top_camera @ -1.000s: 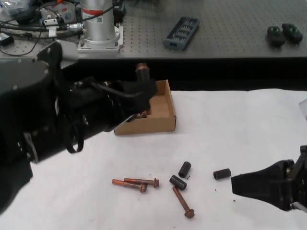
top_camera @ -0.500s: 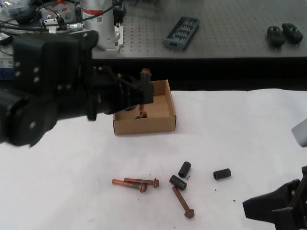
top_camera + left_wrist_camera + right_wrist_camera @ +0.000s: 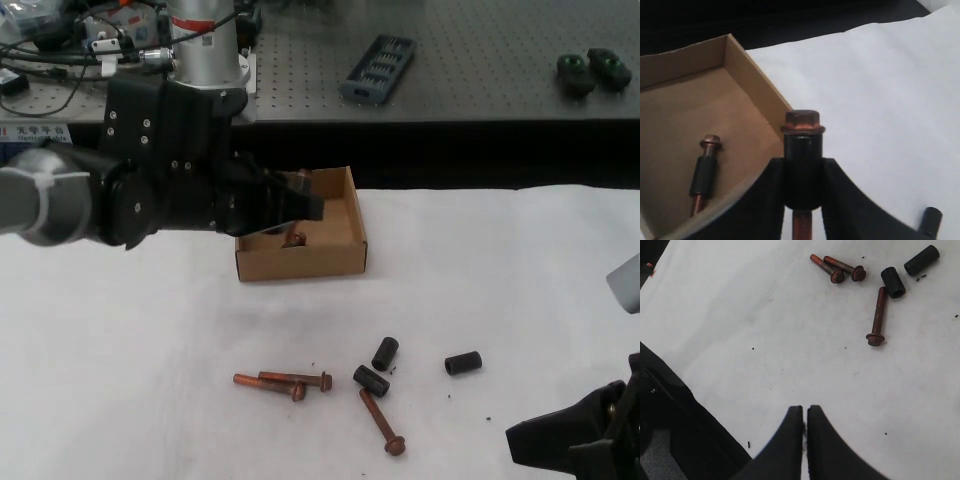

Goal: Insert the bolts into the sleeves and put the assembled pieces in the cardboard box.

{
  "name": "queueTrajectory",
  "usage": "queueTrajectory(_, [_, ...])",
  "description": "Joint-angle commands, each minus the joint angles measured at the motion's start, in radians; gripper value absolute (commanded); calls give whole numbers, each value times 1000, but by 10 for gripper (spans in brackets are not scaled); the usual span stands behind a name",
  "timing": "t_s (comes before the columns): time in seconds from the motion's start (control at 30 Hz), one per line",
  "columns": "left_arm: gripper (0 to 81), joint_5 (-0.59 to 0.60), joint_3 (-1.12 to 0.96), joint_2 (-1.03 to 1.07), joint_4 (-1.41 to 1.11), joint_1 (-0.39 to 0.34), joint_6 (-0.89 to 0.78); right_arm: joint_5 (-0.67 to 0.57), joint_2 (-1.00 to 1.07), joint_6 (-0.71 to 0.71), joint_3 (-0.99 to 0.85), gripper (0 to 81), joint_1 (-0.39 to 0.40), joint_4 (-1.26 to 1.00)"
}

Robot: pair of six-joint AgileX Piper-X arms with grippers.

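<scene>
My left gripper [image 3: 802, 167] is shut on an assembled piece [image 3: 802, 145], a copper bolt inside a black sleeve, held upright just over the cardboard box's [image 3: 757, 90] near wall. One assembled piece [image 3: 705, 172] lies inside the box. In the high view the left gripper [image 3: 298, 196] sits at the box [image 3: 330, 258]. On the white cloth lie three loose bolts [image 3: 382, 420] [image 3: 262, 382] [image 3: 303, 378] and three black sleeves [image 3: 385, 352] [image 3: 371, 380] [image 3: 463, 363]. My right gripper [image 3: 805, 411] is shut and empty, raised well above the cloth at the near right [image 3: 560, 440], apart from the bolts [image 3: 877, 315] and sleeves [image 3: 893, 282].
Behind the white cloth [image 3: 500, 270] runs a dark perforated bench with a blue rack [image 3: 378, 65], two black-and-green parts [image 3: 592, 70], a silver post [image 3: 205, 50] and cables at the far left. The cloth is bare at the left and far right.
The left arm has swung and lowered the held piece toward the box. The right gripper has pulled back to the near right corner.
</scene>
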Motion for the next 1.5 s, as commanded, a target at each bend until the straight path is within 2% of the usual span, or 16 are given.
queueTrajectory(0.0, [4, 0, -56, 28, 7, 24, 34, -15, -9, -8, -1, 43, -4, 5])
queueTrajectory(0.17, [4, -16, -99, 58, 29, 41, 44, -15, -9, -5, -1, 43, -4, 5])
queueTrajectory(0.33, [4, -23, -159, 97, 121, 47, 125, -15, -9, -5, -1, 43, -4, 4])
queueTrajectory(1.07, [4, -111, -218, 139, 223, 70, 149, -15, -9, -2, -1, 43, -4, 4])
queueTrajectory(1.47, [4, -75, -260, 193, 240, 71, 149, -15, -9, -2, -1, 43, -4, 4])
